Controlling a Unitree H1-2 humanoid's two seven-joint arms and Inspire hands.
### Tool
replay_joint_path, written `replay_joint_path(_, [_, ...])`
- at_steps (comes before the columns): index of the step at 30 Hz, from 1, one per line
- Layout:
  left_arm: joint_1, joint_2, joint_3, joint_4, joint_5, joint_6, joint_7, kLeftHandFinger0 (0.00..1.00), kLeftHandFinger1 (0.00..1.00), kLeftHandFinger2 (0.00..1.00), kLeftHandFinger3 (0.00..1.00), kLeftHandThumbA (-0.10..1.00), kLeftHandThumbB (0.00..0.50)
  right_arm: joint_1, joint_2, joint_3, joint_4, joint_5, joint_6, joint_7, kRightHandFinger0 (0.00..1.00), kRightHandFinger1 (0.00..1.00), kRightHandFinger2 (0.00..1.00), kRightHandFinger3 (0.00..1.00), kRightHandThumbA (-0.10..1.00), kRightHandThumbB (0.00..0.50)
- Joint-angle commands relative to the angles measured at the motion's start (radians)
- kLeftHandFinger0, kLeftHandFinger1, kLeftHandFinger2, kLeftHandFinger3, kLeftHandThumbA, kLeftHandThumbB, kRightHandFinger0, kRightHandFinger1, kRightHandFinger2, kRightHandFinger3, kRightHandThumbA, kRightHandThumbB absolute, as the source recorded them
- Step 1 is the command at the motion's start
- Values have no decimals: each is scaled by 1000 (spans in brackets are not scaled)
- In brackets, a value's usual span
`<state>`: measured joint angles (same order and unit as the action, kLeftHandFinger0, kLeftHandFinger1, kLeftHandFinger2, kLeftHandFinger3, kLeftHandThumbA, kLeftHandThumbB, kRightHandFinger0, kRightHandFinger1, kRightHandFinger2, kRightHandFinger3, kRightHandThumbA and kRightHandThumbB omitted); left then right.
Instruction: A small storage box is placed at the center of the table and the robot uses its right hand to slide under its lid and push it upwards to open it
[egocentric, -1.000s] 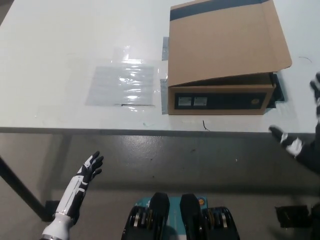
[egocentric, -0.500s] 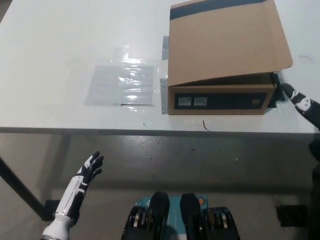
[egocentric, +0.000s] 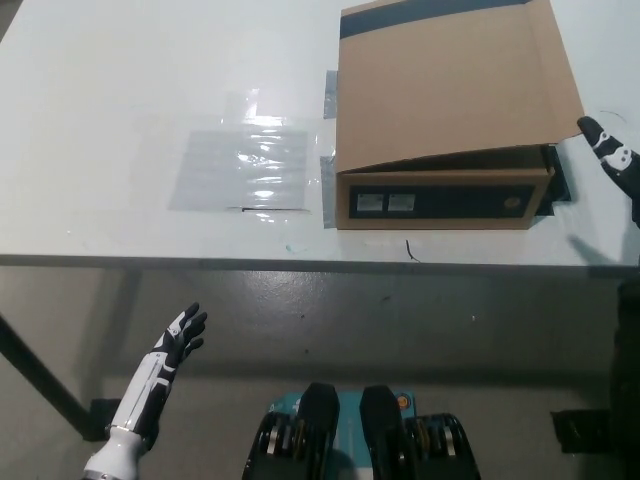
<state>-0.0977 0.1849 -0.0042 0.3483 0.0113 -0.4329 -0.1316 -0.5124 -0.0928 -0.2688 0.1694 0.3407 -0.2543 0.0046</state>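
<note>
A brown cardboard storage box (egocentric: 440, 195) stands on the white table (egocentric: 120, 120), right of the middle. Its flat lid (egocentric: 450, 85) lies over it, with the right front corner lifted slightly off the box body. My black right hand (egocentric: 612, 152) is at the picture's right edge, just right of that lid corner, fingers stretched toward it; I cannot see whether it touches. Most of the hand is cut off by the edge. My white left hand (egocentric: 175, 345) rests low at the lower left, below the table's front edge, fingers spread and holding nothing.
A clear plastic sheet (egocentric: 245, 168) lies flat on the table left of the box. Dark tape patches (egocentric: 328, 190) show around the box's base. A short black mark (egocentric: 411, 250) sits near the table's front edge.
My right hand moved forward from the table's front edge at the right, over the table to beside the lid's right corner. The box, lid and left hand have not moved.
</note>
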Motion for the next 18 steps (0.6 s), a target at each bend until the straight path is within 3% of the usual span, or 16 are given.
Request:
replay_joint_path(1, [-10,14,-1,-17,-18,-37,-17,1000,1000,1000,1000,1000,500,-66,1,-22,21,110,13,30,1000,1000,1000,1000,1000,250])
replay_joint_path(6, [-10,14,-2,-18,-18,-37,-17,1000,1000,1000,1000,1000,500,-70,6,-24,29,147,28,36,1000,1000,1000,1000,1000,240])
replay_joint_path(18, [-8,17,-2,-18,-11,-37,-15,1000,1000,1000,1000,1000,500,-91,28,-41,87,276,69,87,1000,1000,1000,1000,1000,271])
